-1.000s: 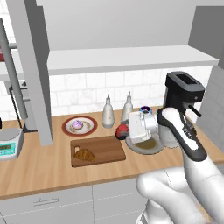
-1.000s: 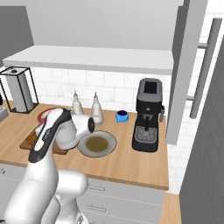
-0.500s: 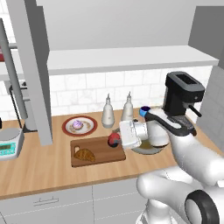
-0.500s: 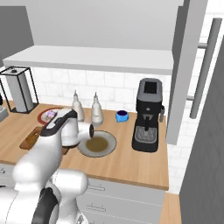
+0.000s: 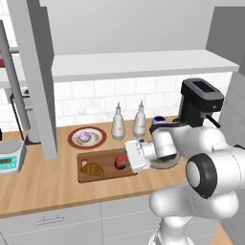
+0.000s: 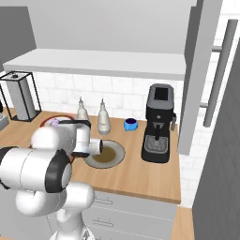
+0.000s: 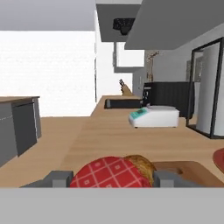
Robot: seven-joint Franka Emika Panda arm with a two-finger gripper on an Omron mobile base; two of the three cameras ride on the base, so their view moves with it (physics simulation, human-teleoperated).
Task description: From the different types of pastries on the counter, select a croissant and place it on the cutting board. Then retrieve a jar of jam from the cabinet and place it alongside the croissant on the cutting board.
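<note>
- Red-checked lid of the jar of jam [image 7: 115, 173] sits right between the two dark fingertips [image 7: 57, 178] in the hand view, and the gripper [image 5: 125, 161] is pinching the jar.
- From the left base view, the jar [image 5: 120, 162] is at the right part of the cutting board [image 5: 106, 175]. I cannot tell if it touches the board.
- Just past the jar in the hand view is the croissant [image 7: 141, 164], golden brown.
- The croissant [image 5: 93, 169] lies on the left part of the dark wood board, near the jar but apart from it.
- The board lies flat on the light wood bench [image 5: 43, 190].
- Behind the board is a red-rimmed plate [image 5: 75, 139] with the purple cupcake [image 5: 85, 137] on it.
- Two pale bottles [image 5: 118, 126] stand beside the plate, near the wall.
- A small scale [image 5: 10, 158] sits at the left end of the bench.
- A black coffee machine [image 6: 159, 123] stands at the right, with a small blue cup [image 6: 131, 124] beside it.
- A round brown-and-grey dish [image 6: 107, 154] lies in front of the bottles.
</note>
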